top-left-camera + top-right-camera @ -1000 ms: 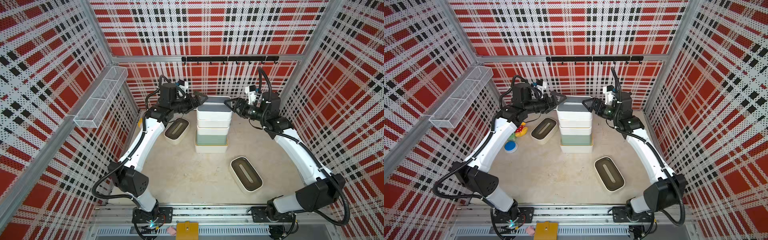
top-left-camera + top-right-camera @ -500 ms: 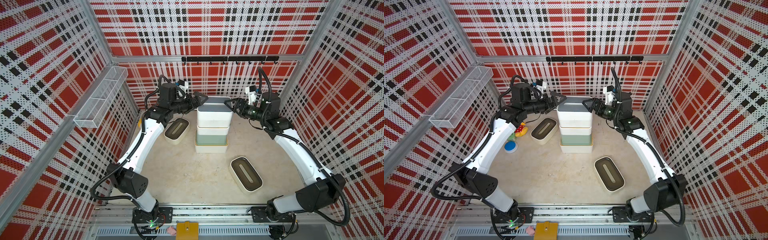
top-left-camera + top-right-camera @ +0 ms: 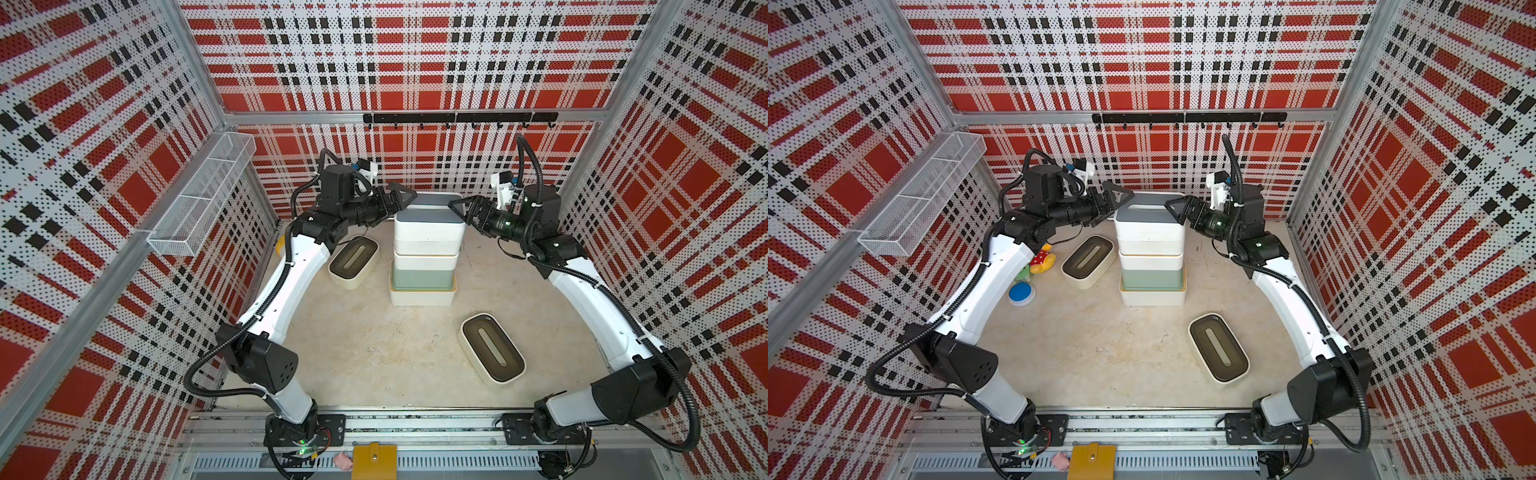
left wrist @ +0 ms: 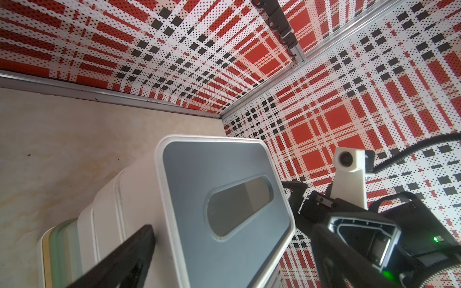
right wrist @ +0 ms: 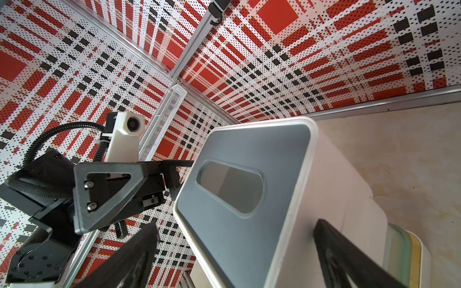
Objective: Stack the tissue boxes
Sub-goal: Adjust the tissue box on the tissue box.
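Observation:
A stack of several tissue boxes stands at the back centre in both top views. Its top box (image 3: 430,212) (image 3: 1148,208) is white with a grey slotted lid (image 4: 224,199) (image 5: 249,187). Lower down come white boxes, a mint-green box (image 3: 422,278) and a tan-lidded base box (image 3: 422,297). My left gripper (image 3: 409,199) (image 4: 233,232) is open, its jaws straddling the top box's left end. My right gripper (image 3: 455,208) (image 5: 235,227) is open astride the right end. Two dark-lidded boxes lie loose: one (image 3: 354,261) left of the stack, one (image 3: 491,352) at the front right.
A yellow-red plush toy (image 3: 1042,259), a green disc (image 3: 1023,274) and a blue disc (image 3: 1021,293) lie by the left arm. A wire basket (image 3: 199,199) hangs on the left wall and a black hook rail (image 3: 457,118) on the back wall.

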You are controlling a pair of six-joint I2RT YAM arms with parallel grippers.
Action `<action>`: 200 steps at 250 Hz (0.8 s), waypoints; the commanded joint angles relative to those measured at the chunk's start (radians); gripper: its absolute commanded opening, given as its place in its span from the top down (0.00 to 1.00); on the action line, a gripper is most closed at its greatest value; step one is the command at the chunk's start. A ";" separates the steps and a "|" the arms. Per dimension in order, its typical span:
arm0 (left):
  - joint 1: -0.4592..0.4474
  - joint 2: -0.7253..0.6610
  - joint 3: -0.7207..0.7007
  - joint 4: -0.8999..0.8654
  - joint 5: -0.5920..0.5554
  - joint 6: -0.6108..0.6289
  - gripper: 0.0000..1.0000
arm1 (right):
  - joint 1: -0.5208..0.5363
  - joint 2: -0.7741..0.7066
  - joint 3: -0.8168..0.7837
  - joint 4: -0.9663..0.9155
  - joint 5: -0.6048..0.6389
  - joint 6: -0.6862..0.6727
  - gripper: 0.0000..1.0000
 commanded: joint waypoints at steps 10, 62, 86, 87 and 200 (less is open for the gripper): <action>0.009 -0.031 -0.015 0.029 0.058 -0.023 0.01 | 0.017 -0.036 0.028 -0.031 0.026 -0.051 0.00; 0.059 -0.105 -0.075 0.048 0.065 -0.035 0.01 | -0.039 -0.039 0.034 -0.023 -0.021 -0.020 0.00; 0.115 -0.157 -0.149 0.062 0.071 -0.041 0.01 | -0.074 -0.059 0.017 -0.026 -0.028 -0.024 0.01; 0.118 -0.159 -0.153 0.064 0.071 -0.041 0.01 | -0.076 -0.060 0.016 -0.026 -0.028 -0.024 0.00; 0.224 -0.232 -0.497 0.012 0.059 0.015 0.23 | -0.190 -0.035 -0.197 -0.058 -0.027 0.004 0.38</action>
